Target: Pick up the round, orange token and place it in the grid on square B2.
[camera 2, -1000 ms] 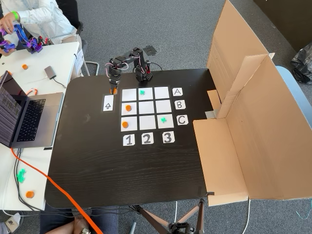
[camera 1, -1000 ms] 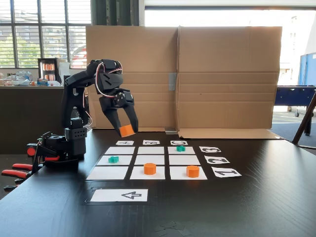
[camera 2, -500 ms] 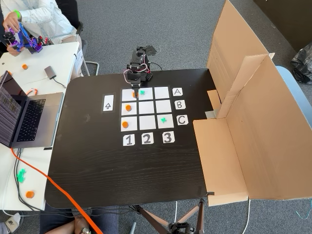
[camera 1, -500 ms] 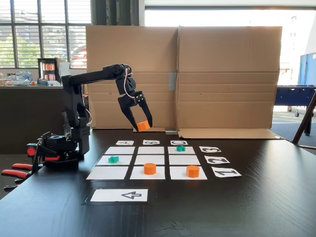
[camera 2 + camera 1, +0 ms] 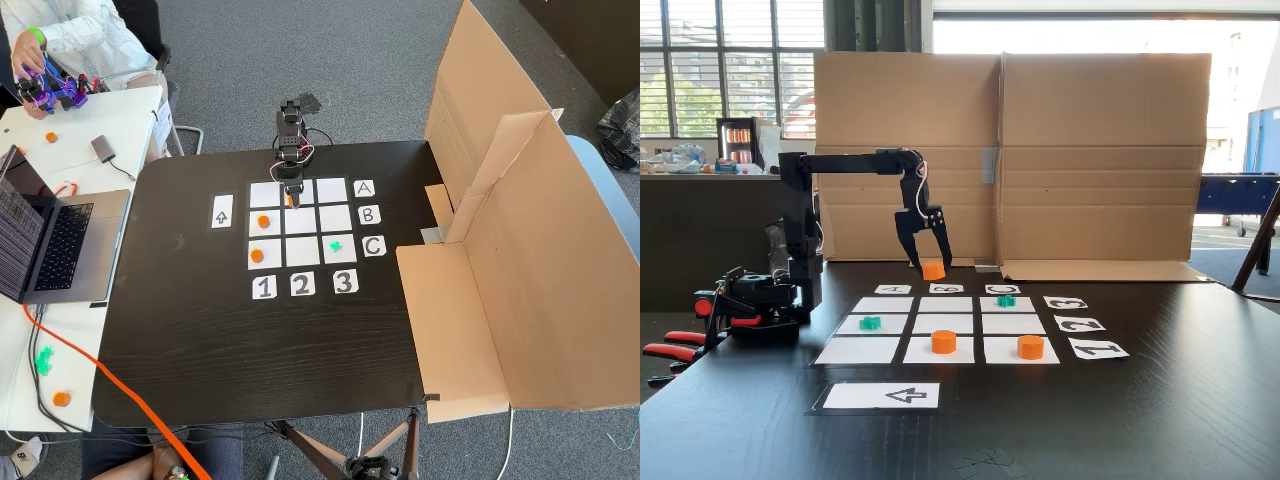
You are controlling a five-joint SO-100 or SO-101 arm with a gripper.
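My gripper (image 5: 931, 268) points straight down from the outstretched black arm and is shut on a round, orange token (image 5: 932, 270). It hangs in the air above the grid (image 5: 858, 350). In the high fixed view the gripper (image 5: 291, 199) and held token (image 5: 291, 201) sit over the row-A middle cell, near its edge toward square B2 (image 5: 300, 223). Square B2 (image 5: 943, 323) is bare white paper. Two more orange tokens (image 5: 943, 342) (image 5: 1030, 347) rest on the nearest cells. Green crosses (image 5: 870, 323) (image 5: 1006, 300) lie on two other cells.
A tall cardboard wall (image 5: 1040, 150) stands behind the grid. A white arrow card (image 5: 883, 395) lies in front of it. A second arm with red handles (image 5: 735, 305) sits at the table's left edge. Beside the table are a laptop (image 5: 50, 240) and a person (image 5: 70, 40).
The arm has stretched out and swung from beside the arrow card over onto the grid, carrying the orange token with it and lowering it a little.
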